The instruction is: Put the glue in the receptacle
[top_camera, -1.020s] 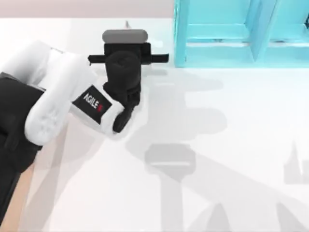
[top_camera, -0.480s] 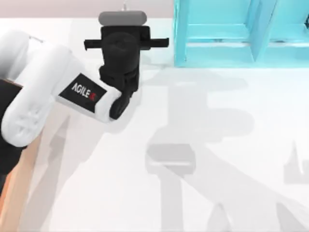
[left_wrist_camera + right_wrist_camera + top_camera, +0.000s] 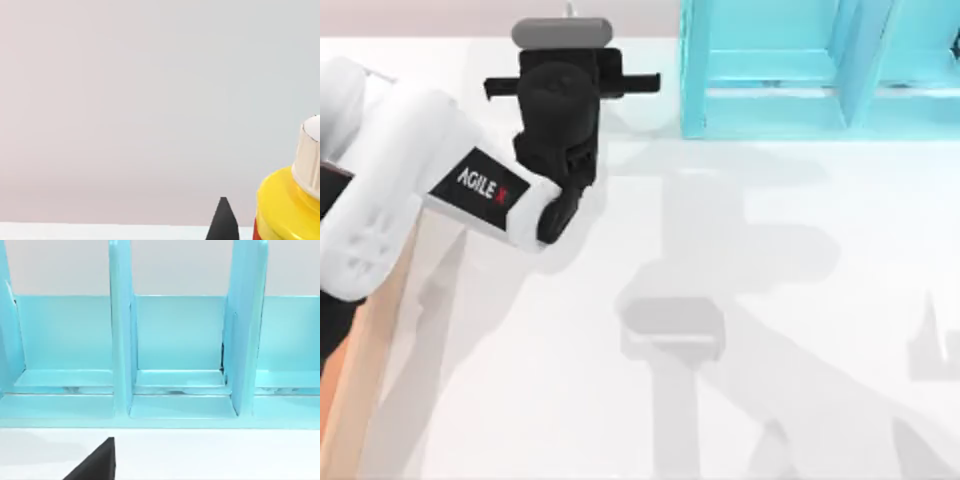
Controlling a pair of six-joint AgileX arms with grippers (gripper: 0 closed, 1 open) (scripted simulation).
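A: Near the table's far left edge: our left gripper (image 3: pixel 560 75), raised. Whether it clamps the glue (image 3: pixel 287 210) we cannot tell; the bottle sits close beside one black fingertip (image 3: pixel 223 220).

B: Receptacle (image 3: pixel 365 340): wooden rim at the left. We judge: carry level, centre over the floor, then lower. Right arm parked facing the blue shelf (image 3: pixel 175 355).

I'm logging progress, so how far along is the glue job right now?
Picked up, it seems: the glue shows close beside a dark fingertip in the left wrist view, off the table. In hand: the left end effector carries it at the table's far left. Left: the receptacle, whose wooden edge shows at the table's left, has no glue in its visible part. The right arm's camera faces a turquoise rack.
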